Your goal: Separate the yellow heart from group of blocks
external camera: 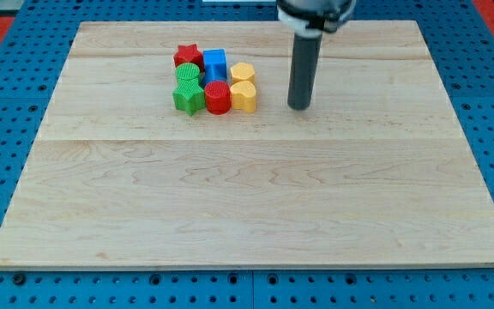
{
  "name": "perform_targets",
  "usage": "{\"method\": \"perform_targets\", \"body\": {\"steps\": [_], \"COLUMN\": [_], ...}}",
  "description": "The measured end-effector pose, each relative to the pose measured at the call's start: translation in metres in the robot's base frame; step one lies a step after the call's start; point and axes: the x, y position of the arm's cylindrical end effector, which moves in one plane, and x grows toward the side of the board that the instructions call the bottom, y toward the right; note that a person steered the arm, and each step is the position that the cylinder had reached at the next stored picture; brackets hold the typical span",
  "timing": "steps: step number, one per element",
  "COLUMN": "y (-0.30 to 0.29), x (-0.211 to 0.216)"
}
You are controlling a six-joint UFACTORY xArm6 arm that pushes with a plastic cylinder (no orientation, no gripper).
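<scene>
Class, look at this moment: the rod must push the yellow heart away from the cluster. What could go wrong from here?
1. My tip is at the view's right of the group, apart from it. Pushing straight left would likely drive the yellow heart into the red cylinder, not away.
2. The yellow block sits just above the heart, and the blue block is close, so a sweep may drag them along.

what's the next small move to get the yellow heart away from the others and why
Probably bring my tip round toward the view's top, behind the yellow heart. My tip now stands apart from the cluster, on the view's right of it, so a straight push left would drive the heart into the red cylinder. The other yellow block sits just above the heart, leaving little gap to enter.
</scene>
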Motion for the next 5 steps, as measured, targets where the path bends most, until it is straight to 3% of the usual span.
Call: {"method": "perform_targets", "body": {"steps": [1, 5], "y": [-0.041, -0.052], "x": [-0.014, -0.024]}}
